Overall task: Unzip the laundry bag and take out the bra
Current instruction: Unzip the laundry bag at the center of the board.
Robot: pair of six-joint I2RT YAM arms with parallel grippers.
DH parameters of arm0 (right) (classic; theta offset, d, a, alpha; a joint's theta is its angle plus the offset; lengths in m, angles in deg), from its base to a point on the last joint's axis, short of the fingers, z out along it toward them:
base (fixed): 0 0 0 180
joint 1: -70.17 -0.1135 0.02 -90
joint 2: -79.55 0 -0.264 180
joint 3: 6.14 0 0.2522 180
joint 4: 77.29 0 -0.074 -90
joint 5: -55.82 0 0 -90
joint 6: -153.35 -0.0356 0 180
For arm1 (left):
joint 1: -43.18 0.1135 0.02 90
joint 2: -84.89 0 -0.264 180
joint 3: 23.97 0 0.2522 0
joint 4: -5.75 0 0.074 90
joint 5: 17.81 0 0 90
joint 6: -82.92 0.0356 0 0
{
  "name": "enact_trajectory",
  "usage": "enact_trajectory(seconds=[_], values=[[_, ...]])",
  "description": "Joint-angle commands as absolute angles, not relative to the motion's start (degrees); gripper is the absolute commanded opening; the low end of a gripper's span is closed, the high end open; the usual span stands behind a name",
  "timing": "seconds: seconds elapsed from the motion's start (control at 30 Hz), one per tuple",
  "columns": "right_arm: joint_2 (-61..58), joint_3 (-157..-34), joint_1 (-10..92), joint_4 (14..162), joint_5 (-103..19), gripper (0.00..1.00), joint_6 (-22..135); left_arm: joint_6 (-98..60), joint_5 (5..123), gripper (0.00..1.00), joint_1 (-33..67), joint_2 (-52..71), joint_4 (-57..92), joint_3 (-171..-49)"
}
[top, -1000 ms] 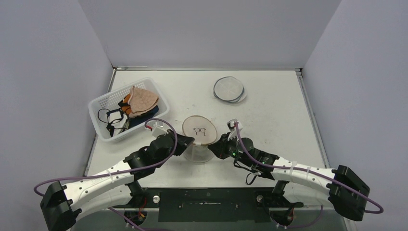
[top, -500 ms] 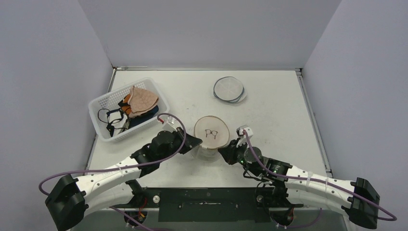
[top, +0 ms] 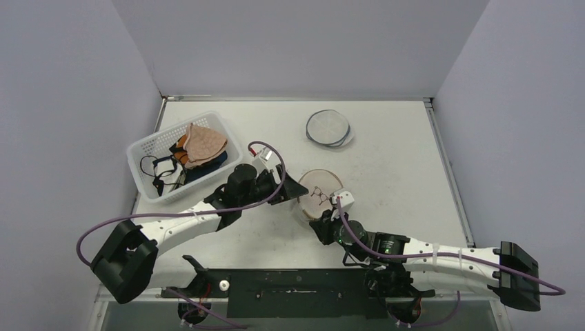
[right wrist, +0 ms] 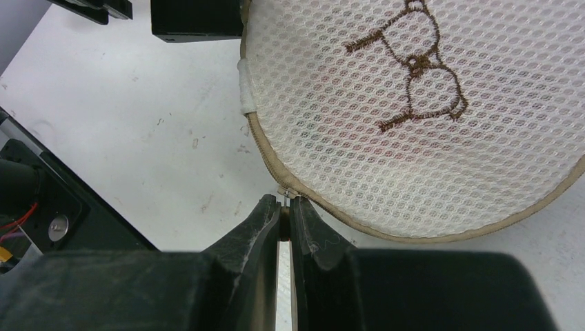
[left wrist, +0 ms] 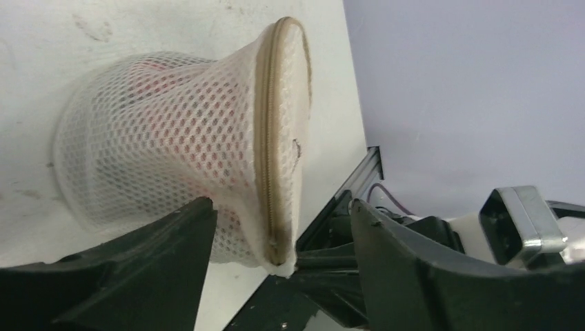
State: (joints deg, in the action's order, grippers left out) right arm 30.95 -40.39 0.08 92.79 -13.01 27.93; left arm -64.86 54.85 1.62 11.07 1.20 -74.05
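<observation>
I am looking down at the laundry bag (top: 321, 190), which is sitting near the middle of the counter (top: 393, 158), tipped so its round face with the stitched glasses is leaning toward the right arm. The right tool (right wrist: 285, 204) is clenching the zipper pull (right wrist: 285, 194) at the near edge of the bag, its fingers (right wrist: 262, 221) pressing flat together on the little tab. The left tool (left wrist: 281, 204) is standing released, jaws wide apart, with the bag's tan zipper (left wrist: 265, 138) running down between them; I cannot tell whether either finger is touching the mesh. From the left wrist I am seeing something reddish (left wrist: 148, 79) showing through the netting, so the contents are staying inside and the zipper is looking closed along the stretch I can follow. Off to the far left a white basket (top: 138, 148) is holding a heap of garments, and a second round mesh pouch (top: 329, 128) is lying farther back on the counter.
</observation>
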Motion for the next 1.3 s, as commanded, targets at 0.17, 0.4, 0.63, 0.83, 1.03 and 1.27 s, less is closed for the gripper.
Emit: enact_trajectory(seconds=[0.17,0.4,0.63,0.83,1.03,1.27], values=[[29.2,-44.1,-1.8,97.4,-10.6,0.05,26.7,-67.0,66.5,0.96,1.2,29.3,12.7,-68.5],[25.3,-45.7,-2.3,99.9,-11.1,0.05,27.5,-73.0,77.9,0.96,-9.7,38.4,17.9,-64.3],[22.5,-46.6,-2.4,102.2,-11.6,0.05,29.1,-77.5,84.0,0.83,-13.8,31.0,14.6,-65.8],[22.2,-46.4,-2.7,102.5,-11.6,0.05,29.2,-82.7,90.5,0.49,-14.2,30.3,8.3,-61.6],[21.8,-46.6,-3.0,102.6,-11.9,0.05,29.5,-82.2,89.4,0.37,-14.2,26.7,6.9,-63.2],[21.8,-46.6,-3.2,101.9,-11.4,0.05,29.2,-82.1,88.7,0.62,-14.2,26.4,3.8,-62.6]])
